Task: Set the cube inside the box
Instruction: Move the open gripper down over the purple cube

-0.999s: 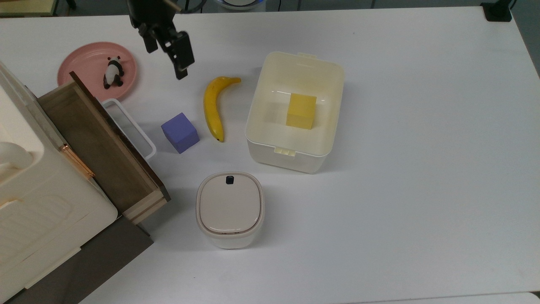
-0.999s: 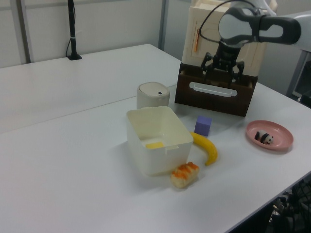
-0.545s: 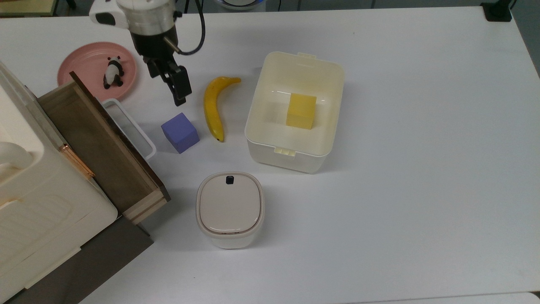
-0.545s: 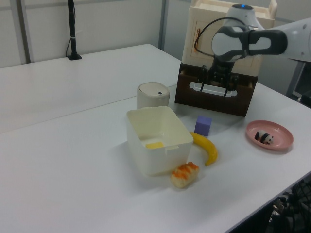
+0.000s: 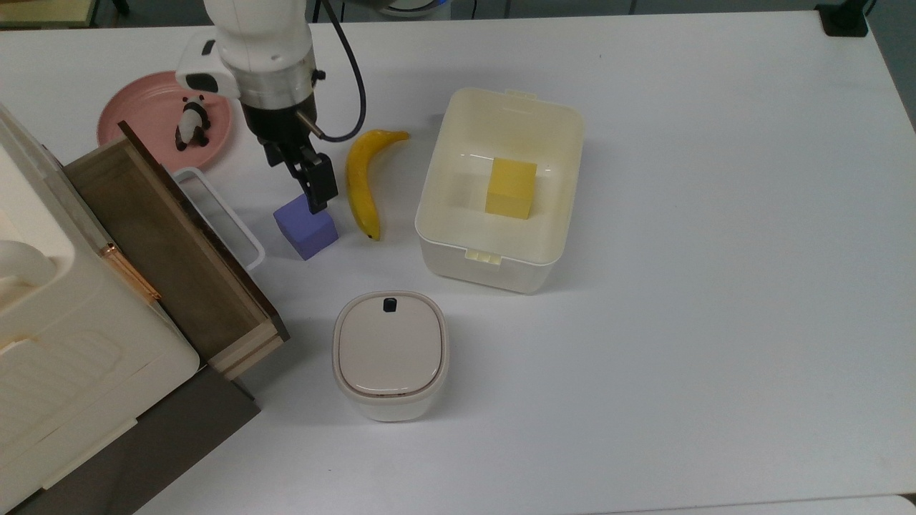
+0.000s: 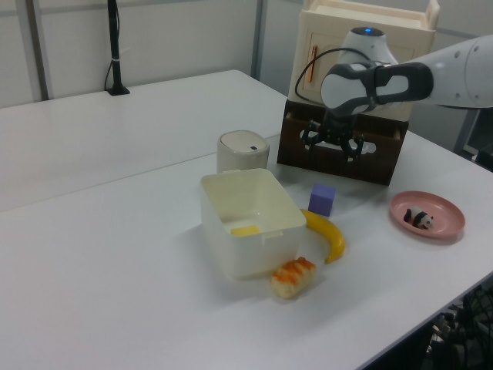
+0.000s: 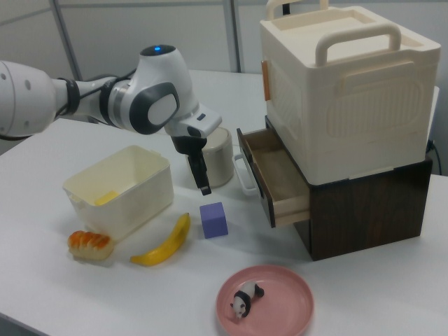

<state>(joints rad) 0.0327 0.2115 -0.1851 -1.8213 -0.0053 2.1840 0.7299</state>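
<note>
The white table (image 5: 715, 286) carries everything, and at the top view's left stands the big cream storage unit (image 7: 350, 91) on its dark base, with the wooden drawer (image 5: 172, 243) pulled open toward the middle. The box (image 5: 501, 265), a cream tub with a latch tab on its rim, stands open toward the top view's right, and a yellow cube (image 5: 511, 187) already lies inside it. Below it in the top view is the rounded lidded bin (image 5: 390, 354), and the pink plate (image 5: 143, 107) with a small panda figure (image 5: 192, 123) is at the upper left. The banana (image 5: 361, 182) lies between the box and the cube (image 5: 306, 230), just beside the cube but apart from it. The cube rests on the table, outside the box. The gripper (image 7: 203, 180) hangs above the cube and does not touch it, as the right view shows; it carries nothing, and its fingers appear spread, with gaps between them in the left view. I judge that the approach is in hand and the grasp is not yet done. The risks I see: the cube sits turned on the table, so badly aligned fingers could push it into the banana or toward the drawer handle (image 5: 222, 214); and a low carry could knock the box wall.
</note>
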